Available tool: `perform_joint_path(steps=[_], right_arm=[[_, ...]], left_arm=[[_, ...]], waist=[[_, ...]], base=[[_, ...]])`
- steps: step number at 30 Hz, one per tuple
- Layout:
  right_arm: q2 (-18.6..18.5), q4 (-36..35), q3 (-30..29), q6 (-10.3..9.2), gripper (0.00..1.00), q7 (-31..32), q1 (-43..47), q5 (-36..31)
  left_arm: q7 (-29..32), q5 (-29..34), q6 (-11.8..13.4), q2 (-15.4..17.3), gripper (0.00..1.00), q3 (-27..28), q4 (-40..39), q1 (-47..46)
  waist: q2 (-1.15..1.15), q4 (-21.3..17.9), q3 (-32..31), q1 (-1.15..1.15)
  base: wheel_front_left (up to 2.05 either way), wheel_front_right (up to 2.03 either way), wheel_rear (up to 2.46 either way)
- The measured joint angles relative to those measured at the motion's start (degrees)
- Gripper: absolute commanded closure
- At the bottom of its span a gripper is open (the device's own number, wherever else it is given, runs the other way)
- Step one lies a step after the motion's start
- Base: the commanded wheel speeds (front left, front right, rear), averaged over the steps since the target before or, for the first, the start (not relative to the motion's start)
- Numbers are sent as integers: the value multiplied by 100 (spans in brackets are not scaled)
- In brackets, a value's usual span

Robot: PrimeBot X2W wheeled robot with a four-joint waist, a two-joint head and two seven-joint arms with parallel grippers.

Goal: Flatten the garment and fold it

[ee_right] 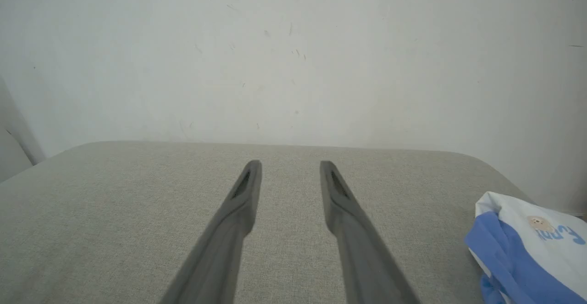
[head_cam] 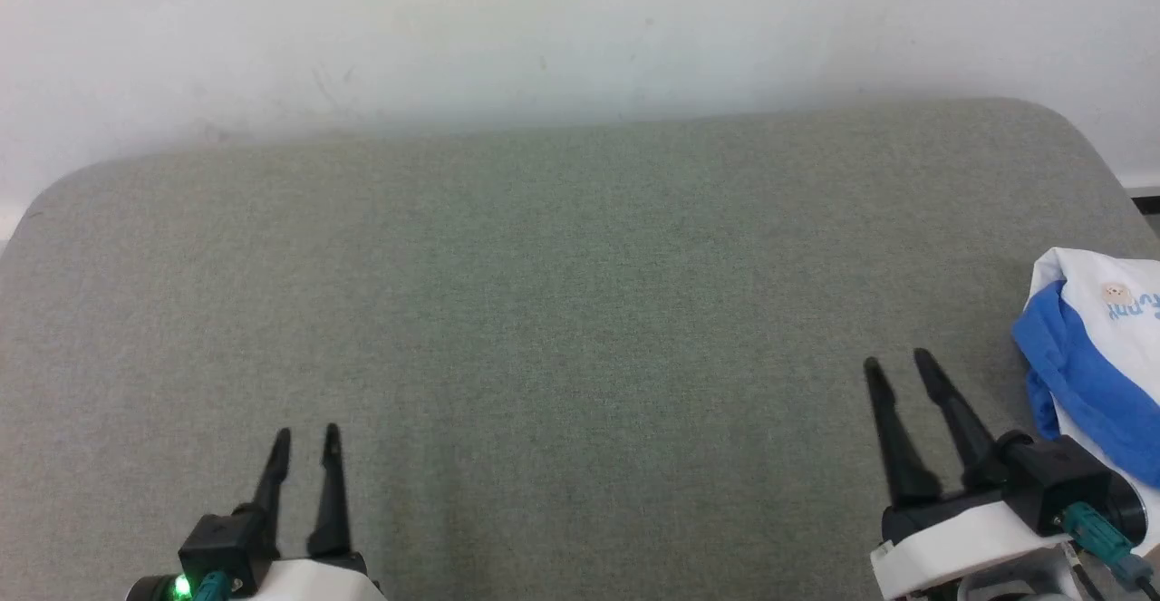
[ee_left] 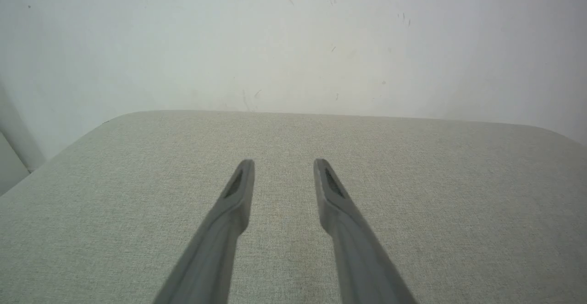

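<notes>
The garment (head_cam: pixel 1101 356) lies crumpled at the right edge of the grey padded table (head_cam: pixel 562 311), white with a blue sleeve and a small tan emblem with blue lettering; part of it runs out of the head view. The right wrist view has the garment (ee_right: pixel 527 249) at its lower right. My right gripper (head_cam: pixel 900 361) hovers open just left of the garment, apart from it, with nothing between its fingers. My left gripper (head_cam: pixel 306 435) stands open and empty near the table's front left, far from the garment. Its fingers (ee_left: pixel 238 189) point at the bare table.
A pale wall (head_cam: pixel 544 30) runs behind the table's far edge. The table's corners are rounded, and its right edge lies just beyond the garment. Bare grey fabric spreads between the two grippers.
</notes>
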Motion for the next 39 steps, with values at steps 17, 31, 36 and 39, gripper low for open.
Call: perform_joint_path(steps=[17, 31, 36, 39], right_arm=[[-2, 27, -36, 0, 100, 92, -7, -34], [-1, 67, -57, 0, 100, 187, -37, -98], [-1, 80, -65, 0, 100, 200, -56, -135], [-1, 87, -69, 0, 100, 223, -80, -136]], left_arm=[[164, 46, -7, -7, 100, -7, -41, -10], [314, 108, -10, -40, 100, -20, -115, -34], [380, 155, -12, -47, 100, -27, -138, -42], [413, 164, -13, -48, 100, -31, -155, -52]], waist=[[0, 14, 1, 1], [0, 26, 1, 1], [0, 30, 2, 1], [0, 33, 2, 1]], base=[[0, 0, 0], [0, 0, 0], [0, 0, 0], [0, 0, 0]])
